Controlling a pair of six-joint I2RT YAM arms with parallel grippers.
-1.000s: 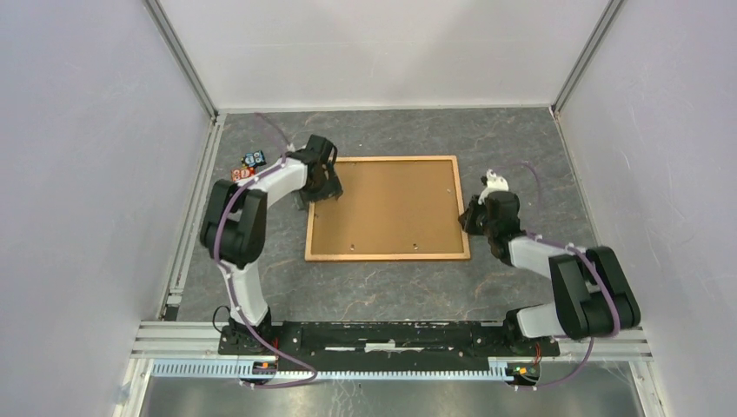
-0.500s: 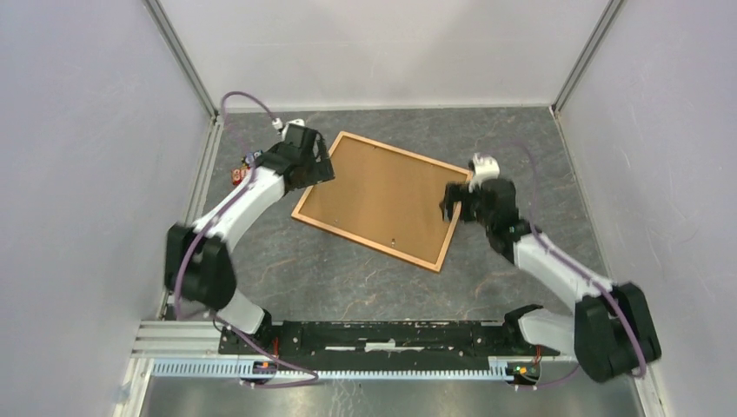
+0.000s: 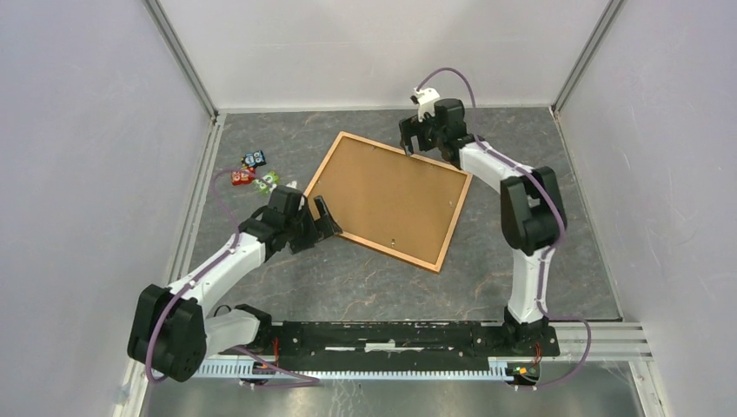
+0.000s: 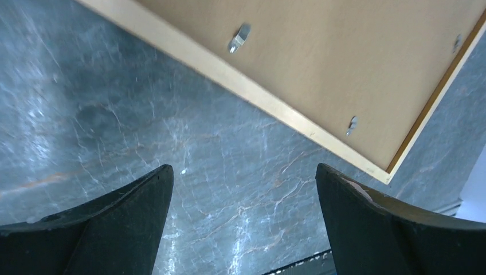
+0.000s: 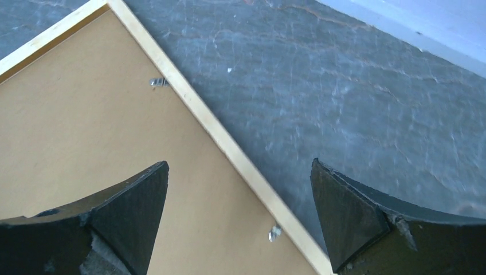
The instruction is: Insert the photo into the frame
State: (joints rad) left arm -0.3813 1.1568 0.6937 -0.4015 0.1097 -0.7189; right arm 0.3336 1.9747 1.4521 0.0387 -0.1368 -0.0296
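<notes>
The left gripper stands wide open and holds nothing. In its wrist view, both dark fingers hang over bare table, with the left gripper just short of the frame's near-left edge. The right gripper is also spread wide and empty. Its wrist view shows the right gripper astride the frame's far-right edge, one finger above the brown board and the other above the grey table top. Whether either gripper touches the wood cannot be told.

The frame lies flat on the table, back side up, in the middle of the far half. It is turned askew, so one corner points to the far wall and another toward the near right. Its thin light wooden rim surrounds a plain brown board, and small metal tabs sit along the inner edge. Whether the photo lies under that board cannot be told.

Left of the frame, well apart from it and near the left wall, lie a few small coloured items, too small to make out.
</notes>
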